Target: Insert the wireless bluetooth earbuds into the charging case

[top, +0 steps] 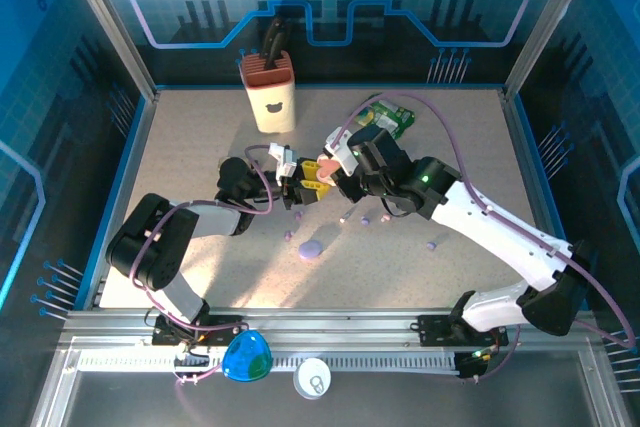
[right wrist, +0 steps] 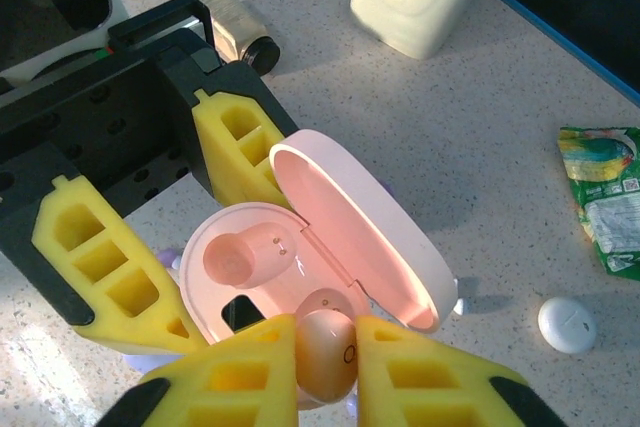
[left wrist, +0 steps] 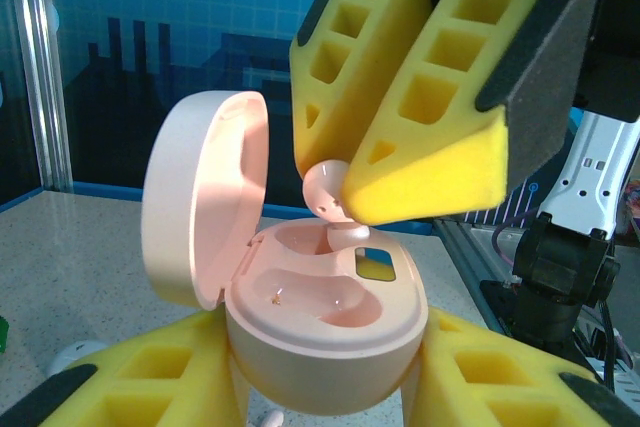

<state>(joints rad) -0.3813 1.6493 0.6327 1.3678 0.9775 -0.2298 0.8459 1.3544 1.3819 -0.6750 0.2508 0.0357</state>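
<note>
**Pink earbud at the mouth of the open case**

We see the left gripper (left wrist: 325, 392) closed on the charging case (left wrist: 320, 332), one yellow foam pad pressed against each side of its rounded pink body. The case's lid (left wrist: 200, 197) stands hinged wide open.

The right gripper (right wrist: 325, 347) comes in from above with its two pads pinching a pink earbud (right wrist: 325, 359) at their very tips. The earbud sits over one well of the case. We cannot tell whether it touches the well's floor. The well beside it shows two small metal contacts.

The work happens above a speckled, sandy-grey tabletop (top: 200, 147), with bright patches of light falling across it. On that surface, near the right arm, lie several loose lilac earbuds (top: 431, 244), each far smaller than the cases. A purple case (top: 310, 247) rests just in front of the grippers. Toward the back stands a cream holder (top: 270, 97), with a green packet (top: 392, 117) to its right and a white pebble (right wrist: 567, 324) near the packet.

The table is enclosed by blue-lit walls (top: 450, 7) printed with grid lines and a gear outline, held between slanting metal frame posts (top: 105, 17). Along the near edge runs a metal rail (top: 350, 342), where a blue object (top: 247, 357) and a white disc (top: 313, 378) lie side by side.
</note>
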